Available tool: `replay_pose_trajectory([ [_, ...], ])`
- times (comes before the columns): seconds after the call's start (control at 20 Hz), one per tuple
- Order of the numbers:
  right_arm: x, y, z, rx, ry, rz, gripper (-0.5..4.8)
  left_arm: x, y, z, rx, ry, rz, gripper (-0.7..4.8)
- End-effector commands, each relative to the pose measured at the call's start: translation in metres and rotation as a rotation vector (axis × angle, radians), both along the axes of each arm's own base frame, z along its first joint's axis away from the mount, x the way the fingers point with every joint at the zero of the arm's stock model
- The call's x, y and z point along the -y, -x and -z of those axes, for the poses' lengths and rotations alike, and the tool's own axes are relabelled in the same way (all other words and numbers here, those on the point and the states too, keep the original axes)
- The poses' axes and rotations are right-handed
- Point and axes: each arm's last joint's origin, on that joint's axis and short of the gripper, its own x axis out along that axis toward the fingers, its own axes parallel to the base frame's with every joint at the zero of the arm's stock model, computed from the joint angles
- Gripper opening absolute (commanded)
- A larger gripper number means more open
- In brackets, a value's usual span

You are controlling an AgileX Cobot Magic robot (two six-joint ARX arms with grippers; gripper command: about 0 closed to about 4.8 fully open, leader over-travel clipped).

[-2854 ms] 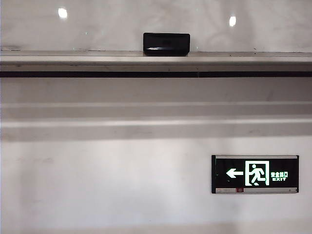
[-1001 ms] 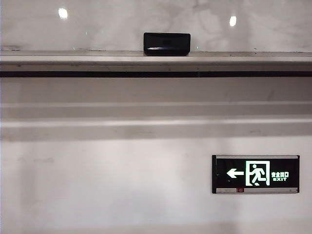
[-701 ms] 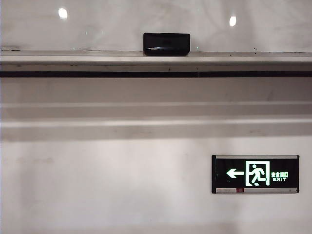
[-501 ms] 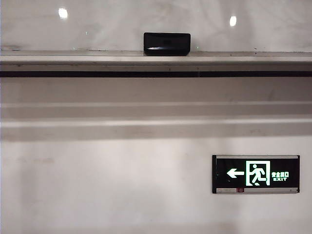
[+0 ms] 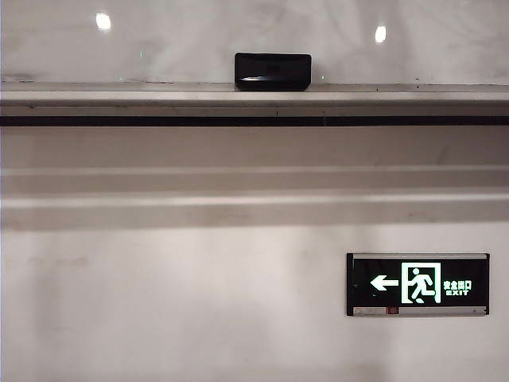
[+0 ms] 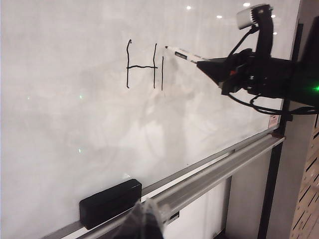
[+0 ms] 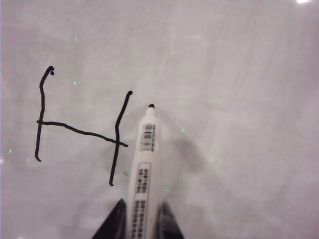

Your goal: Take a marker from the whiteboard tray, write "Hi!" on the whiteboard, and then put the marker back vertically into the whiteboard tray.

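Note:
The whiteboard (image 6: 65, 124) carries a black "H" (image 6: 142, 65) with one more short upright stroke (image 6: 162, 73) just beside it. My right gripper (image 7: 143, 203) is shut on the white barrel of the uncapped marker (image 7: 144, 164); the black tip (image 7: 151, 106) sits at the board beside the H (image 7: 79, 130). The left wrist view shows that gripper (image 6: 209, 63) and the marker (image 6: 182, 54) high on the board. My left gripper (image 6: 145, 216) hangs low near the whiteboard tray (image 6: 214, 172), its blurred tips together and holding nothing. Neither gripper shows in the exterior view.
A black eraser block (image 6: 110, 202) sits on the whiteboard tray (image 5: 119, 95), seen in the exterior view as the eraser (image 5: 272, 70) at mid-ledge. A lit exit sign (image 5: 417, 284) hangs on the wall below. The board's dark side frame (image 6: 294, 74) lies beyond the right arm.
Nothing in the exterior view has moved; only faint reflections on the board shift slightly.

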Motion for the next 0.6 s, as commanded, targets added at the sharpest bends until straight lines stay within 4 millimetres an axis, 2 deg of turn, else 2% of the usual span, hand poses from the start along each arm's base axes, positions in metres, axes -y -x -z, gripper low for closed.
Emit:
replay_pose_trajectory([
  [0.05, -0.0012, -0.0016, -0.0012, 0.020, -0.001, -0.007, -0.01, -0.0006, 0.0017, -0.0027, 0.017, 0.005, 0.013, -0.06],
  [0.3, 0.0001, -0.0022, -0.0013, 0.021, -0.010, 0.042, -0.01, -0.0006, 0.0017, -0.0027, 0.017, 0.006, 0.013, -0.06],
  [0.6, -0.0017, -0.0019, -0.0012, 0.022, -0.002, -0.015, -0.01, -0.0006, 0.0018, -0.0026, 0.016, 0.005, 0.013, -0.06],
])
